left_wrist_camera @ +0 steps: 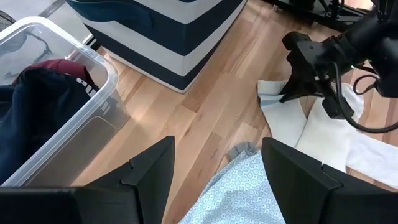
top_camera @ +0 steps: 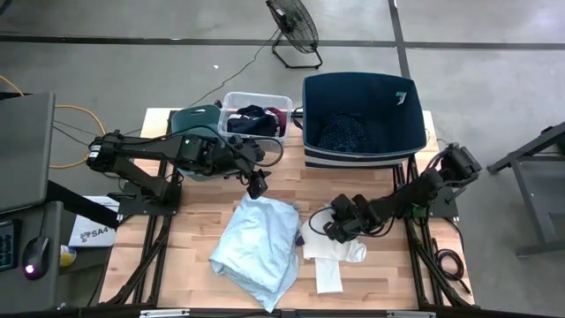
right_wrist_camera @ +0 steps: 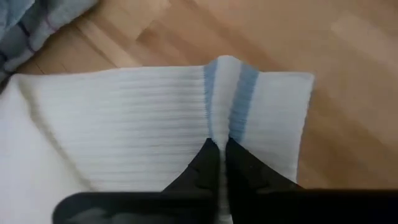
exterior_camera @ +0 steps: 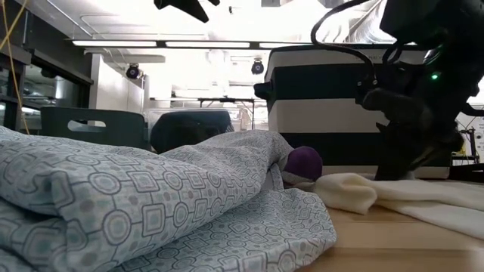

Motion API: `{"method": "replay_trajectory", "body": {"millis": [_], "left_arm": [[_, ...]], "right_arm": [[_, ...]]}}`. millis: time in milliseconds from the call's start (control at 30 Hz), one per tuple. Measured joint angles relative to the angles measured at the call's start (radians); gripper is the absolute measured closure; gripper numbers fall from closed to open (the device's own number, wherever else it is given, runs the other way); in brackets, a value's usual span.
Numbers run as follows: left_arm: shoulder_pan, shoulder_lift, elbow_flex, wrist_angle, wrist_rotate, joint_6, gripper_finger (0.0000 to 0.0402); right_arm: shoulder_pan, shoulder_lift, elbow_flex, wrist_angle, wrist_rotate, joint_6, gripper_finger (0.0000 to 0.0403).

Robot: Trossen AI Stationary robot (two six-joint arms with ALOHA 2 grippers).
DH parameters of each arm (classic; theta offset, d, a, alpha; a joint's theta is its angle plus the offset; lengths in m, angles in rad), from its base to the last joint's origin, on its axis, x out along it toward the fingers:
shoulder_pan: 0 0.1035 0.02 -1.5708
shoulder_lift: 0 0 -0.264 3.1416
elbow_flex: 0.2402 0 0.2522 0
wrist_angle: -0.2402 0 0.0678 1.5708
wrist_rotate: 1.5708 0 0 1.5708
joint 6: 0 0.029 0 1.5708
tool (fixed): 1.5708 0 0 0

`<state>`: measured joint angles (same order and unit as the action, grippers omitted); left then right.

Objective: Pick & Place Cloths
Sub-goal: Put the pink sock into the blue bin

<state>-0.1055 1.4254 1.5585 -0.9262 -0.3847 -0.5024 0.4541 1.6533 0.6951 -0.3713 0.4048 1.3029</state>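
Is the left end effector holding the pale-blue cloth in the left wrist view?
No, the left end effector is open and empty above the pale-blue cloth.

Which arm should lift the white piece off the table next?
The right. Its gripper is already pinched shut on the white piece, at the blue-striped cuff. The left gripper is open above the pale-blue cloth's edge, away from the white piece.

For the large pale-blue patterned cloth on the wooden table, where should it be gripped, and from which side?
Grip the large pale-blue patterned cloth at its bunched edge nearest the bins, coming from above: that raised fold lies under the open left end effector and gives fingers something to pinch.
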Motion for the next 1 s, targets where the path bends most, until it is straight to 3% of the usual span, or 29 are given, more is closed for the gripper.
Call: {"method": "replay_trajectory", "body": {"millis": [133,467,1000], "left_arm": [[0.0,0.0,0.0,0.002,0.0,-0.003,0.0167],[0.0,0.0,0.0,0.049,0.016,-0.005,0.0167],[0.0,0.02,0.002,0.329,0.042,0.034,0.0167]], "right_arm": [[0.003,-0.091,-0.007,-0.015,-0.074,0.012,0.0398],[0.002,-0.381,-0.004,0.026,-0.106,-0.082,0.0399],[0.002,-0.77,0.0,0.318,0.12,-0.412,0.0399]]}}
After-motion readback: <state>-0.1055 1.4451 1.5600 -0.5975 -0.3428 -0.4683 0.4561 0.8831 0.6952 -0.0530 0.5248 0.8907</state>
